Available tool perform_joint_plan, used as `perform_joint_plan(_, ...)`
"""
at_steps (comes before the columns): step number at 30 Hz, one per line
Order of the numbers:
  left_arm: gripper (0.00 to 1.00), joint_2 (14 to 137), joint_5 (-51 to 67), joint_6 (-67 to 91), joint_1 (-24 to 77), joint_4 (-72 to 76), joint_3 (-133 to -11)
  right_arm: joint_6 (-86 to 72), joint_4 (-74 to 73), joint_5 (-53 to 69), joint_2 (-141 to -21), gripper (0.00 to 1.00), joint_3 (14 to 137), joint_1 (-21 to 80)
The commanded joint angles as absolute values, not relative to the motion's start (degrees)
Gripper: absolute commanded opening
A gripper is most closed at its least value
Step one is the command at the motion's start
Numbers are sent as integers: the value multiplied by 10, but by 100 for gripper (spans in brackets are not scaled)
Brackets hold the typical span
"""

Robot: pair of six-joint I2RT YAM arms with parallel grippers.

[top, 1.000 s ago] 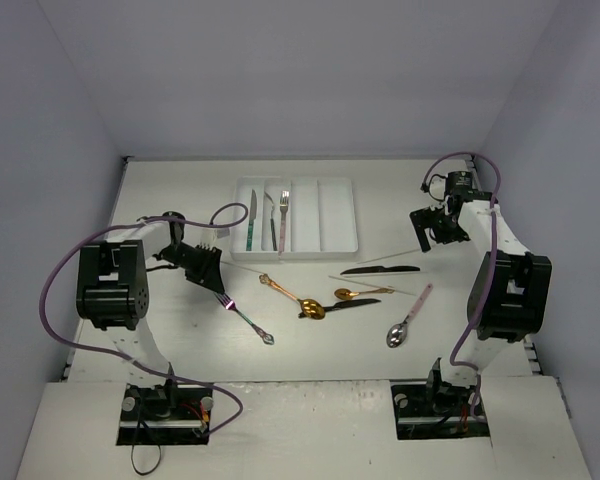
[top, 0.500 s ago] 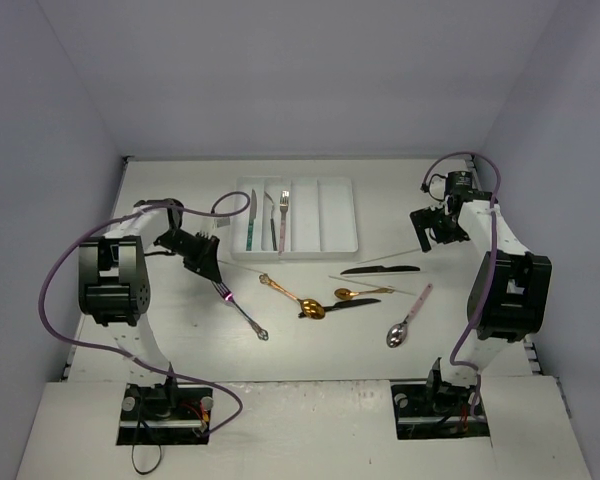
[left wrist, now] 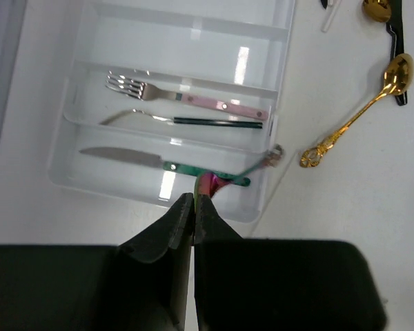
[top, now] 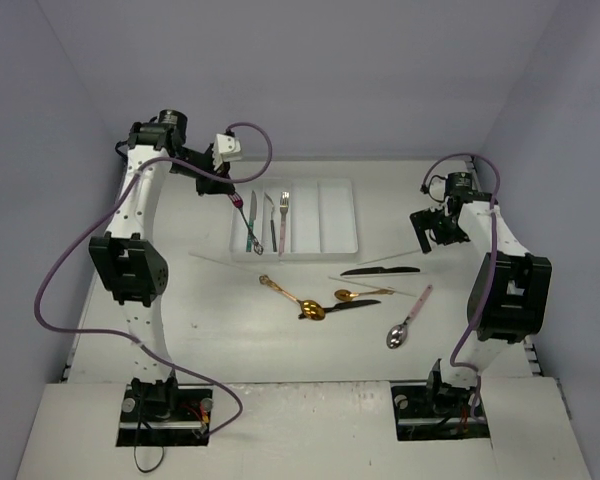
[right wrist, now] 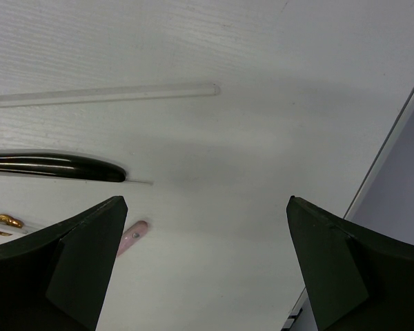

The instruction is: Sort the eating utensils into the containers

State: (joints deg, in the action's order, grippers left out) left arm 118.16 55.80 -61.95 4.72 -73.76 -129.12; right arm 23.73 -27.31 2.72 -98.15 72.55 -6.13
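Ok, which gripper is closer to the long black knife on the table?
Right. The right gripper hangs open just beyond the black knife, at its right end; the left gripper is far off, shut on a utensil over the tray.

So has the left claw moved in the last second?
Yes. The left gripper went from beside the tray's near left corner to above its leftmost compartment, holding a utensil.

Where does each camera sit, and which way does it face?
Top external: above-behind, looking down on the table; both arms show.
Left wrist: over the white tray, looking down; shut left pincer grips a utensil.
Right wrist: low over the table; open right pincer shows.
Shared: top and left wrist both see the pink-handled fork.
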Motion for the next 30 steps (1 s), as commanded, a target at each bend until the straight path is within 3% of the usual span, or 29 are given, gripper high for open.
perform_joint_plan(1, 0, 1192, 583, -674, 77, -949, -1386, 243, -277, 11, -960, 99, 748, -63)
perform_joint_plan(6, 0, 1257, 605, -650, 81, -933, -1499, 243, -279, 7, -956, 99, 744, -63)
perform_joint_plan(12, 0, 1269, 612, -643, 99, -857, -1532, 244, -279, 4, -955, 99, 740, -65)
perform_joint_plan(30, 0, 1324, 529, -770, 140, -861, -1500, 242, -287, 2, -951, 99, 738, -69)
